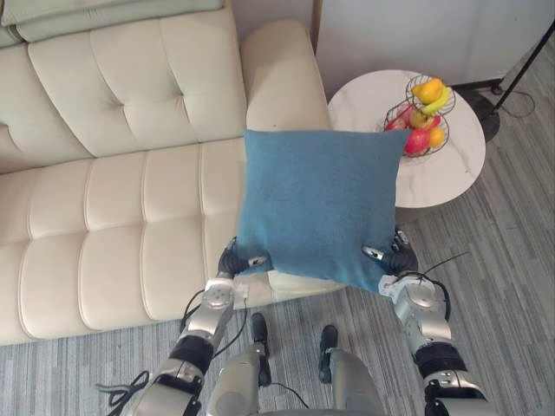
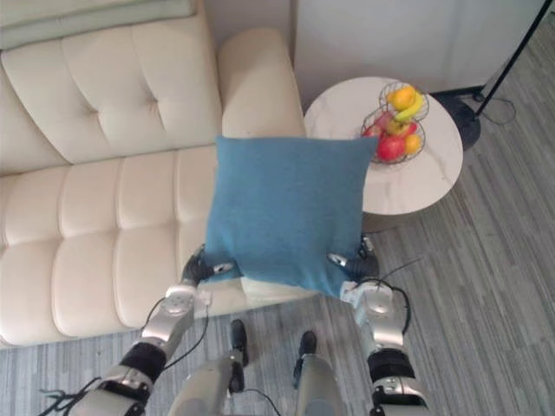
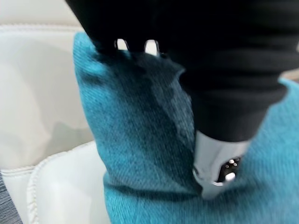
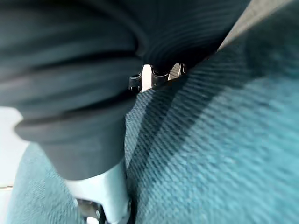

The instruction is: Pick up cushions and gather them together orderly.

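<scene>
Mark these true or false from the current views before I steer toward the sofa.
1. Both hands hold the blue cushion by its lower corners. True: the left hand and the right hand each pinch a bottom corner of the blue cushion.
2. The blue cushion lies flat on the sofa seat. False: it is held up off the sofa, its face toward the head camera.
3. A fruit basket stands on the round table. True: the fruit basket sits on the round table.
4. The round table is on the robot's left. False: it stands beside the sofa's arm, on the robot's right.
5. The sofa is dark brown. False: it is cream.
</scene>
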Robot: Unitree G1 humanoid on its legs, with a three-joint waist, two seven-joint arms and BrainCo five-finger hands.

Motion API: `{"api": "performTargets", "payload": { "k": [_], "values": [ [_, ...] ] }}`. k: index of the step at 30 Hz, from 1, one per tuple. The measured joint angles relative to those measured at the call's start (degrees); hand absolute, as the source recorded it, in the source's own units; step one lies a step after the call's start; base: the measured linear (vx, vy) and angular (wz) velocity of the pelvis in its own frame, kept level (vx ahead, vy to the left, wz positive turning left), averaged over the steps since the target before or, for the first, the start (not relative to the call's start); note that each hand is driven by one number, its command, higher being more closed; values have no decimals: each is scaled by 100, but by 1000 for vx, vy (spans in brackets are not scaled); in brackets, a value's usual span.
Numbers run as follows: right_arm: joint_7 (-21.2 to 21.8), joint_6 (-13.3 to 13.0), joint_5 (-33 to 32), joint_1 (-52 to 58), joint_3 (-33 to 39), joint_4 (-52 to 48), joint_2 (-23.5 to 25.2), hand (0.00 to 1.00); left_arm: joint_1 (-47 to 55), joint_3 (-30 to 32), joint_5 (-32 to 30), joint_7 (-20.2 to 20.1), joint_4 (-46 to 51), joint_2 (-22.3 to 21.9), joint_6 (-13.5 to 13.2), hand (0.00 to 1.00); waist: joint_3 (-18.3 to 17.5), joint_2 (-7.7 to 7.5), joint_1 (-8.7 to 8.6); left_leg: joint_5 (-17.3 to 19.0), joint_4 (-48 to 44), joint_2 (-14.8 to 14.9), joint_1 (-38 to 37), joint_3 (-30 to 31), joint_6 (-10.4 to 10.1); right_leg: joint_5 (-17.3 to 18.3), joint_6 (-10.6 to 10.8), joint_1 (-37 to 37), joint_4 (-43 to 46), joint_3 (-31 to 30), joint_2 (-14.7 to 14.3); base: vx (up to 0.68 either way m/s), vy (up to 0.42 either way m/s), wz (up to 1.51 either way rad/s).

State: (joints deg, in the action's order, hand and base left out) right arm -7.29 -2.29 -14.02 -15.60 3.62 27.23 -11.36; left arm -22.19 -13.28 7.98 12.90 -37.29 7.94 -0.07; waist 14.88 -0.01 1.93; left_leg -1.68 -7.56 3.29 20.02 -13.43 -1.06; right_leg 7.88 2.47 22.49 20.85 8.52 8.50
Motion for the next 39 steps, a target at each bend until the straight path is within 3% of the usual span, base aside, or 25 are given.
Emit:
{"api": "performTargets", "payload": {
  "k": [1, 13, 21, 26, 28, 33, 36, 39],
  "values": [
    [-65, 4, -17, -27, -96, -111, 6, 100, -107, -45, 2, 81, 46, 14, 23, 100, 2, 4, 20, 23, -60, 54, 133, -18, -38, -8, -24, 130, 10, -13, -37, -127, -29, -9],
    [-252, -6, -744, 43, -202, -924, -123, 100, -774, -549, -261, 475, 1467, 378, 56, 100, 2, 4, 106, -99, -57, 191, 194, -237, -49, -117, -78, 124, -108, 38, -96, 31, -8, 0],
    [-244, -5, -862, 1066, -210, -1994, -75, 100, -725, -959, -1390, 573, 2885, 418, 52, 100, 0, 6, 113, -39, 111, 191, -427, -367, -84, -113, -73, -446, -267, -25, -128, 51, 5, -7],
    [-209, -6, -851, 1744, -208, -2476, 108, 100, -3, -1043, -2167, 544, 3404, 350, 53, 100, -43, 22, 85, -47, 439, 115, -967, -452, -75, -74, -18, -819, -317, -94, -116, -3, 20, -7],
    [-162, -6, -843, 1986, -206, -2625, 227, 100, 375, -1041, -2369, 523, 3731, 342, 53, 100, -230, 19, 79, -58, 527, 88, -1047, -476, -67, -69, -7, -865, -354, -109, -110, 33, 24, -5],
    [56, -4, -541, 2489, -207, -2649, 461, 100, 1533, -828, -2285, 380, 4156, 48, -6, 100, -656, 50, 91, -101, 767, 29, -1474, -487, -69, -71, 38, -1291, -589, -131, -118, 82, 21, -2],
    [155, -4, -376, 2763, -207, -2703, 555, 100, 2146, -670, -1837, 257, 4196, -125, -80, 100, -734, 55, 110, -100, 839, -23, -1656, -363, -67, 2, 126, -1446, -468, -201, -125, 52, 5, 16],
    [222, -5, -182, 3083, -223, -2975, 704, 100, 2702, -434, -944, 30, 4169, -214, -91, 100, -783, 86, 115, -99, 840, -90, -1693, -42, -64, 176, 226, -1494, -162, -794, -150, 20, 17, 51]
  ]
}}
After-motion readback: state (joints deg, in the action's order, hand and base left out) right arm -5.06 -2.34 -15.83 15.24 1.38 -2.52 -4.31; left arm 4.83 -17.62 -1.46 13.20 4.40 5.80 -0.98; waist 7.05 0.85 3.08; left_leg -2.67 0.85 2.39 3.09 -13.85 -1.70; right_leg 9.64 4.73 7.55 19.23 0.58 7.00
